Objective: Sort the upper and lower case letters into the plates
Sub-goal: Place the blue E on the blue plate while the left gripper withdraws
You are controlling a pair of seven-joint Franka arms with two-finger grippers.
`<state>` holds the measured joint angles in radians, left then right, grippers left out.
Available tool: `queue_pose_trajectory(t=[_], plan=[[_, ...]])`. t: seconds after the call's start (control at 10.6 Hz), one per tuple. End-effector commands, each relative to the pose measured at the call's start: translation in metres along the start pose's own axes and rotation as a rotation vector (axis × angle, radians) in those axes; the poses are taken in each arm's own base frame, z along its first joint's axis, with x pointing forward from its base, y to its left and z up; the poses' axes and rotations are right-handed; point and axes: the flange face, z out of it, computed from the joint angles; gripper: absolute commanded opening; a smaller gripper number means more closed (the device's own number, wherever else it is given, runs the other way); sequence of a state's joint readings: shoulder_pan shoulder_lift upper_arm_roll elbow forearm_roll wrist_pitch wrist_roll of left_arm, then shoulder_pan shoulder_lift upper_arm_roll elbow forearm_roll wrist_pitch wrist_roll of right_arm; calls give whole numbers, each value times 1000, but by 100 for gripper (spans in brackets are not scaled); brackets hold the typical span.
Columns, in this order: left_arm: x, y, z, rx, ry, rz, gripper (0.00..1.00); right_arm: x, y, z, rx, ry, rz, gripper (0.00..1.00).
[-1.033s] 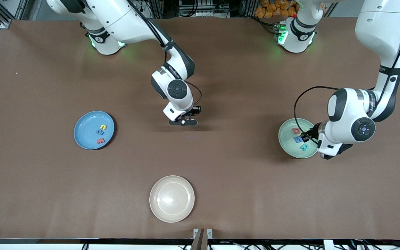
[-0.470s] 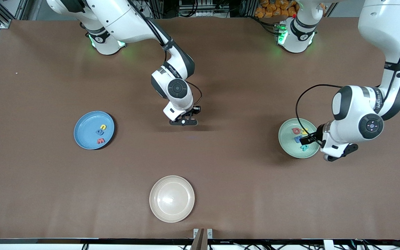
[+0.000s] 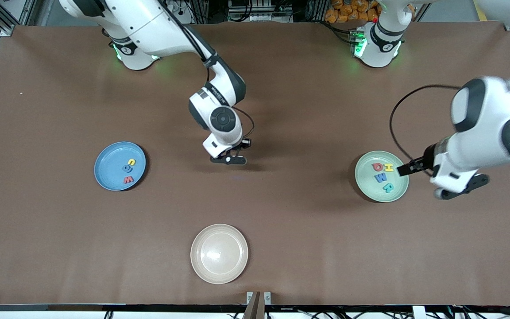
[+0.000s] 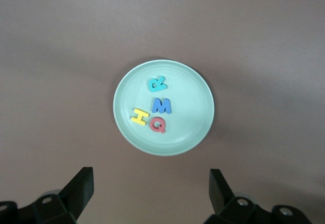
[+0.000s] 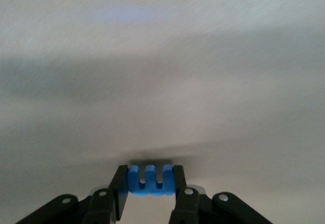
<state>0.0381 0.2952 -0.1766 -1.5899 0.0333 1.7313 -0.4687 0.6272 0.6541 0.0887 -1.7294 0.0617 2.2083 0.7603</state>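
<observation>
— Right wrist view: the right gripper (image 5: 151, 192) is clamped on a blue letter (image 5: 150, 179), up over bare table (image 3: 281, 212) between the mint plate (image 3: 365, 188) and the blue plate (image 3: 109, 170).

— And the left gripper (image 4: 151, 191) hangs spread wide and empty over the mint plate's edge; H (image 4: 139, 116), M (image 4: 161, 105), Q (image 4: 158, 125), R (image 4: 157, 84) lie in it.
</observation>
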Motion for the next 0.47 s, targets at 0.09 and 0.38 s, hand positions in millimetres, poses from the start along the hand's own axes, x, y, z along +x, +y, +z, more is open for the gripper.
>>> queue_pose_trajectory(t=[0.09,0.38], plan=[[-21,-12,-82,-20,76,67,100,57,91,-49,-14,-93,-38,9],[-42,-27,-126,-34,111,57,100,93,181,-64,-30,-191,18,10]])
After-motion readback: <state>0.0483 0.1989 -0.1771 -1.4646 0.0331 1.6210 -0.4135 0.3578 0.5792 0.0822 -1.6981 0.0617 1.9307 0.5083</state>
